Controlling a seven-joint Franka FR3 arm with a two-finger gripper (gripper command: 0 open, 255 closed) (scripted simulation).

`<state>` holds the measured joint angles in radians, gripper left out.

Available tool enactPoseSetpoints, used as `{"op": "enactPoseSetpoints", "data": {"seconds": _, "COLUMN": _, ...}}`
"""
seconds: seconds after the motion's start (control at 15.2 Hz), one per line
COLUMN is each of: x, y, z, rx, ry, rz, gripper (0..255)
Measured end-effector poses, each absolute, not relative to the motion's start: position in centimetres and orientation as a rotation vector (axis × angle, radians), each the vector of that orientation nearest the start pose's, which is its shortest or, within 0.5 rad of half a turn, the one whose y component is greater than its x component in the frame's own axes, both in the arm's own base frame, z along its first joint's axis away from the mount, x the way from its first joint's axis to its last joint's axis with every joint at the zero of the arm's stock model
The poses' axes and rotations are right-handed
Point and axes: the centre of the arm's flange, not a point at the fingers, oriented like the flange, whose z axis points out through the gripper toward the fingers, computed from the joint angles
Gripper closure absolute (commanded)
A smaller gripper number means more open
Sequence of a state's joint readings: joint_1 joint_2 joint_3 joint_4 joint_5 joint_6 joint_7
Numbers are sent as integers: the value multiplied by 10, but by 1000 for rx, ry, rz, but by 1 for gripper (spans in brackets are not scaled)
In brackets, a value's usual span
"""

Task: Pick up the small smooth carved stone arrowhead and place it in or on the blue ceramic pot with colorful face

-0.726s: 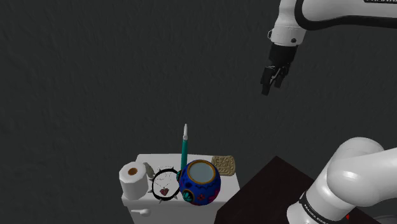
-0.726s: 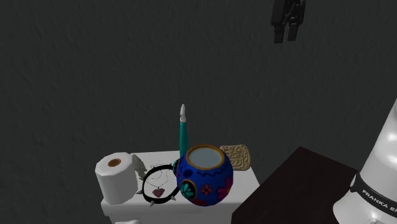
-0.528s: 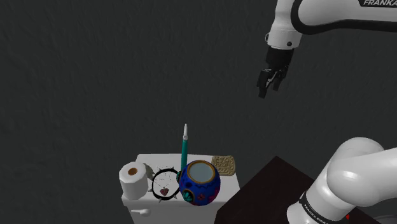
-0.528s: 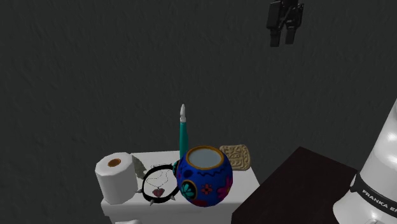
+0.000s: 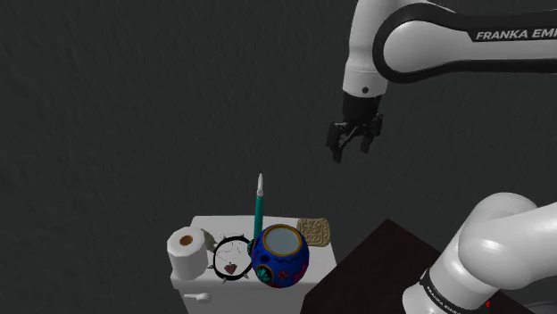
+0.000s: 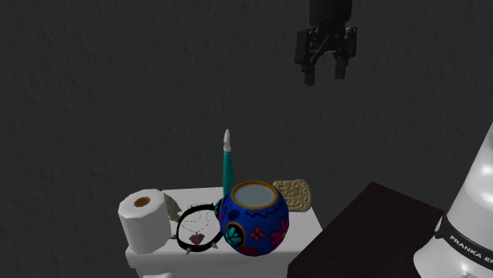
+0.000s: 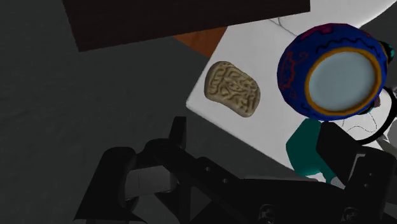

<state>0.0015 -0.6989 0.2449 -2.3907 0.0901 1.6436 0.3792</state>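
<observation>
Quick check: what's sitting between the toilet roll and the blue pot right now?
A black spiked ring with a heart pendant inside it lies between the toilet roll and the blue pot, as both exterior views show.

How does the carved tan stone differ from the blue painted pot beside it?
The blue pot is round, upright and open-topped; the tan stone is a flat, rounded slab. The pot is painted in bright colours with an orange rim; the stone is one plain tan with carved lines. The pot is much the larger. Both sit on the white surface, apart from each other.
</observation>
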Motion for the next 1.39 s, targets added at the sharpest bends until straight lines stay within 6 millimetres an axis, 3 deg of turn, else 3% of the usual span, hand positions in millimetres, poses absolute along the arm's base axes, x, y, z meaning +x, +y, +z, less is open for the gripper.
{"op": "enactPoseSetpoints", "data": {"seconds": 0.53, "x": 352, "y": 189, "z": 486, "rx": -3155, "ry": 673, "rz": 108, "gripper": 0}}
{"op": "enactPoseSetpoints", "data": {"seconds": 1.39, "x": 439, "y": 305, "z": 392, "rx": -2988, "ry": 1215, "rz": 174, "gripper": 0}}
